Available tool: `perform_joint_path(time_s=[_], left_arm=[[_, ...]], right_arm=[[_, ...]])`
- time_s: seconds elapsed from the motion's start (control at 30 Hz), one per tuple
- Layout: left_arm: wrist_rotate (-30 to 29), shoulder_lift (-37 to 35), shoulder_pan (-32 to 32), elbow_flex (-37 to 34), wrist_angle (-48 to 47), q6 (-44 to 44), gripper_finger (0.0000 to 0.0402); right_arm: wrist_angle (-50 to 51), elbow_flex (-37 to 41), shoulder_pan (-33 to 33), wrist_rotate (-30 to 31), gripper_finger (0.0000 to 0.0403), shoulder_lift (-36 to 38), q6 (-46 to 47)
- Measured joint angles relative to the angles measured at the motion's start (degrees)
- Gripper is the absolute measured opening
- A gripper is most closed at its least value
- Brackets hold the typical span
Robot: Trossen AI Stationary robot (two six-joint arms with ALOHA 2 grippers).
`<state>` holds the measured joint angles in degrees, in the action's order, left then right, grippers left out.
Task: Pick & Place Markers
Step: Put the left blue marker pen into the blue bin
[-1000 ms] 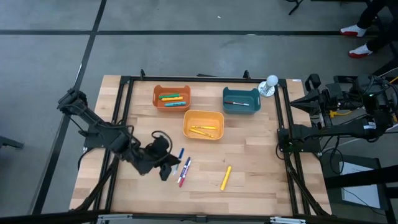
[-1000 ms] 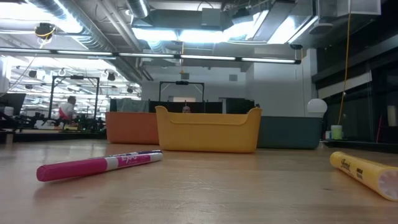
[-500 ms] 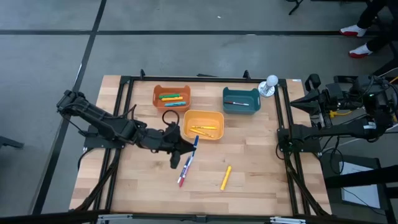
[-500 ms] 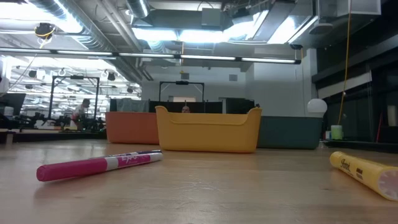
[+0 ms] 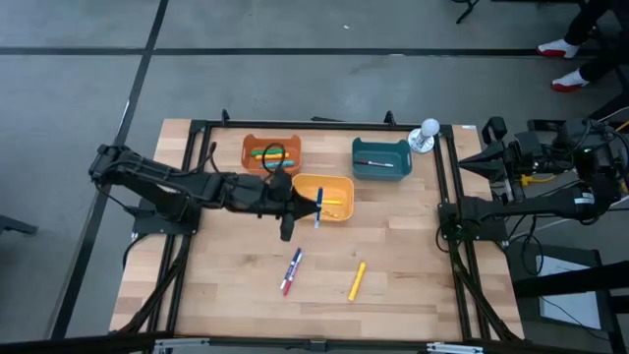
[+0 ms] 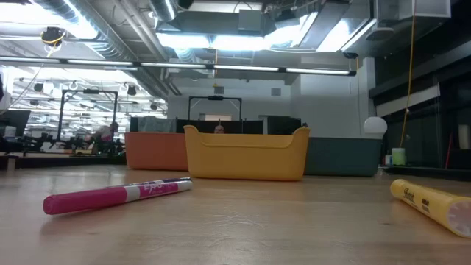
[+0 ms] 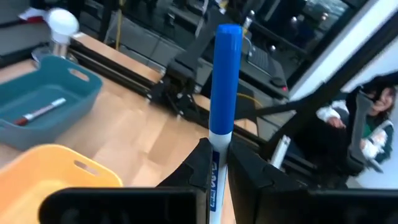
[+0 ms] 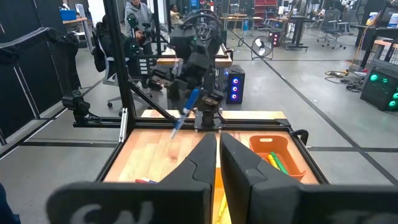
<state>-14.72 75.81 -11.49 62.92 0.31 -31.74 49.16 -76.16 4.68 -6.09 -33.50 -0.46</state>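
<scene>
My left gripper (image 5: 307, 207) reaches in from the table's left, shut on a blue marker (image 7: 224, 87) at the near-left rim of the yellow bin (image 5: 334, 187). Three more markers lie flat on the wood: a pink one, a blue one (image 5: 292, 270) and a yellow one (image 5: 357, 280). The orange bin (image 5: 271, 152) and the teal bin (image 5: 381, 157) also hold markers. My right gripper (image 8: 217, 158) is shut and empty, raised at the table's right edge. My left gripper pinches the blue marker between its two fingers (image 7: 200, 167) on the white barrel (image 7: 216, 163), just below the blue cap. The fingers come roughly level from the table's left and lie across the marker. The marker is lifted clear and tilted, cap end up.
A white ball on a small stand (image 5: 427, 133) sits at the far right corner. A black frame (image 5: 450, 211) borders the tabletop. Bare wood lies between the bins and the loose markers. In the low view, the pink marker (image 6: 118, 195) and the yellow marker (image 6: 430, 206) lie before the yellow bin (image 6: 246, 153).
My left gripper has gone from the loose markers near the front toward the far and right, up to the yellow bin, rolling as it went. The blue marker has come off the table with it, lifted clear. The other markers stay put.
</scene>
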Motion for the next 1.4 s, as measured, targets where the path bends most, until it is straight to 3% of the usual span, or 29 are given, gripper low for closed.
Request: perform_joint_path(time_s=[0.33,0.77,1.2,1.4], left_arm=[[3.29,-0.02,6.0,-0.02,3.41,3.22,0.0024],[15.38,-2.73,14.96,-0.07,8.57,8.74,0.0023],[30.47,-4.15,23.19,-0.07,8.95,11.54,0.0023],[33.94,-4.28,24.26,-0.07,8.92,11.54,0.0023]], right_arm=[[-0.08,0.02,-0.01,-0.02,0.0023,-0.01,0.32],[-6.13,0.0,-0.01,-0.04,0.0023,-1.78,5.17],[-17.06,0.0,0.01,6.55,0.0024,-12.06,14.23],[-24.51,0.02,0.01,7.28,0.0057,-17.62,14.68]])
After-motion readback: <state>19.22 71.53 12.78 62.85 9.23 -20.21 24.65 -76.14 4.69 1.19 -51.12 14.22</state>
